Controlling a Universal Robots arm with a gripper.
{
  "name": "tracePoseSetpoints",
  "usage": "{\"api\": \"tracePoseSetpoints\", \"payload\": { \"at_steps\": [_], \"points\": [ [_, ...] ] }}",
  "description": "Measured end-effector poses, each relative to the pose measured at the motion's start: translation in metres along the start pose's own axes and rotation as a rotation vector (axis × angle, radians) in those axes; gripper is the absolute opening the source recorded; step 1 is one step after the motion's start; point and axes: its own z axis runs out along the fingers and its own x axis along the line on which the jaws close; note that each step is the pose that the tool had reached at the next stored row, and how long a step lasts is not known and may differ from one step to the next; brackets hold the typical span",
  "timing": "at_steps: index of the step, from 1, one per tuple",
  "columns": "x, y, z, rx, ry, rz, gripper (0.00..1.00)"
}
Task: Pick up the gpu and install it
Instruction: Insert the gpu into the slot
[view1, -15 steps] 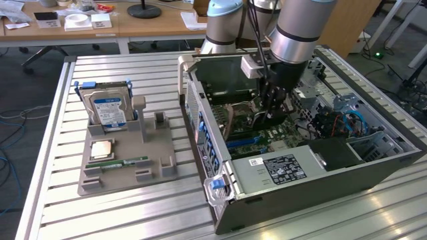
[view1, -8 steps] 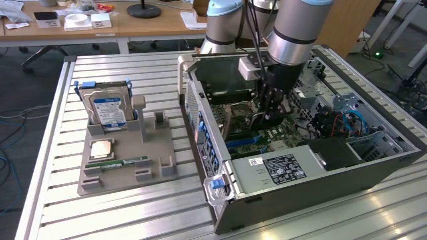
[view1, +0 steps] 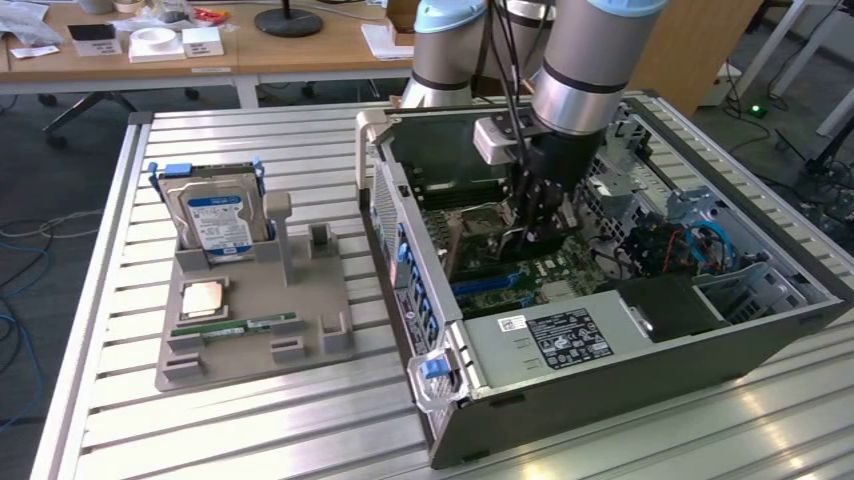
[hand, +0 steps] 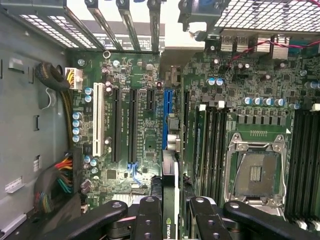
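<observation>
Gpu (hand: 170, 185) stands edge-on, pinched by the gripper (hand: 172, 202) inside the computer case (view1: 627, 400), lined up over the blue slot (hand: 165, 117) (apparently unseated); pickup done, seating remains.

My slatted metal table (view1: 267, 430) is carrying two things. A grey parts holder (view1: 247, 352) is sitting at the exterior view's left. An open computer case (view1: 641, 385) is lying on its side at the right, just beside it.
</observation>
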Motion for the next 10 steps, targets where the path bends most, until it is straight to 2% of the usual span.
{"api": "tracePoseSetpoints", "payload": {
  "at_steps": [4,10],
  "points": [
    [-0.0002,0.0018,0.0042,0.0001,-0.0001,0.001,0.26],
    [-0.0003,0.0023,0.0048,0.0000,0.0000,0.001,0.26]
  ]
}}
